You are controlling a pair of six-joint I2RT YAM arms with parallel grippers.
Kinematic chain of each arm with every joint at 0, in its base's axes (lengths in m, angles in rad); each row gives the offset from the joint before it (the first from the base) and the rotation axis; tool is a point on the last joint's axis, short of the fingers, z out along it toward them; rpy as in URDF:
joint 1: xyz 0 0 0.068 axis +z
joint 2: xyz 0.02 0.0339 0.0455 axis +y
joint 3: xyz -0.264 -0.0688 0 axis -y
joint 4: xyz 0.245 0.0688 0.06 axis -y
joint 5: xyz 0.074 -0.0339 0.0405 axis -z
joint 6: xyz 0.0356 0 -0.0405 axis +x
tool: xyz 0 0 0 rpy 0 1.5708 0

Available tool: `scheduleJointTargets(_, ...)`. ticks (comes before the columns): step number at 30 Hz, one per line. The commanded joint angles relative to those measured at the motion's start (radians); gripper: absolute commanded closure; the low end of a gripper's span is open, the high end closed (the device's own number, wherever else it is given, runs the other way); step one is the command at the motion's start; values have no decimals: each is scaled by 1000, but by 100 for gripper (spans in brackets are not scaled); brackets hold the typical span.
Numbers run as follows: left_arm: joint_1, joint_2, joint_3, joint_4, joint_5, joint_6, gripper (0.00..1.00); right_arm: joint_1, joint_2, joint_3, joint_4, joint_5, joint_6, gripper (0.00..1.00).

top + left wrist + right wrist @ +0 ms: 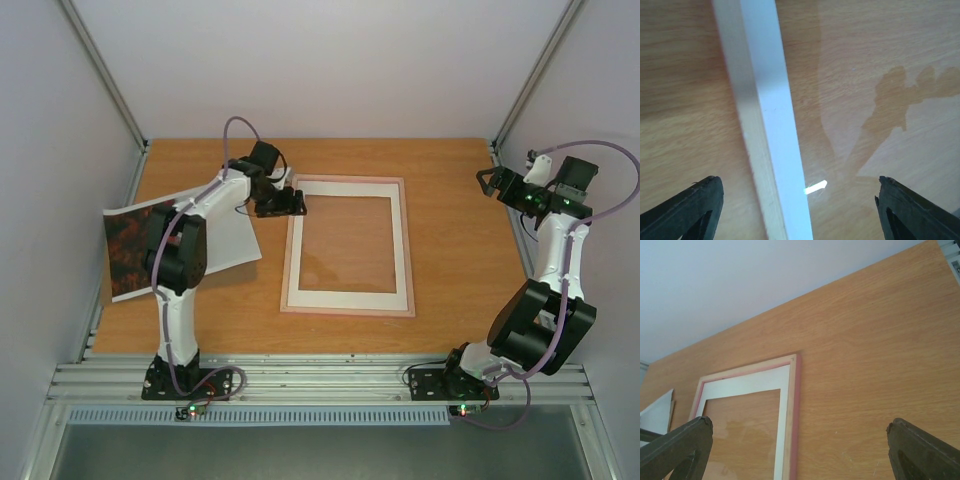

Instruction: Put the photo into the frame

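My left end effector (295, 205) hangs with its jaws spread wide over the far-left corner of the frame (345, 312). It holds nothing, with one finger (685, 210) outside the rail and the other above the clear pane. The frame lies flat at mid-counter (450, 270), its narrow pink rim around a white mat (345, 298), and bare wood shows through the opening. The photo (128, 250) lies flat left of the frame, apart from it. Its dark red trees are at the end farthest from the frame, and my left arm partly hides it. My right end effector (487, 182), likewise wide and empty, hovers off the frame's far-right corner.
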State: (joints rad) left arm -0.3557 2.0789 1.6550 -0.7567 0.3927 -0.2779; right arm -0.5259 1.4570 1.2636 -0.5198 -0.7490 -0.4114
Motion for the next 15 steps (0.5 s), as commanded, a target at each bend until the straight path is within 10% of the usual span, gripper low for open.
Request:
scheduleJointTargets(1,18,-111,-1,-75,-130,140,13,17,-24,-4,22,-10,-6,5)
scheduleJointTargets(15,73,-430,-350,108,-445,691,8,105,-19,3,22,5,-50,5)
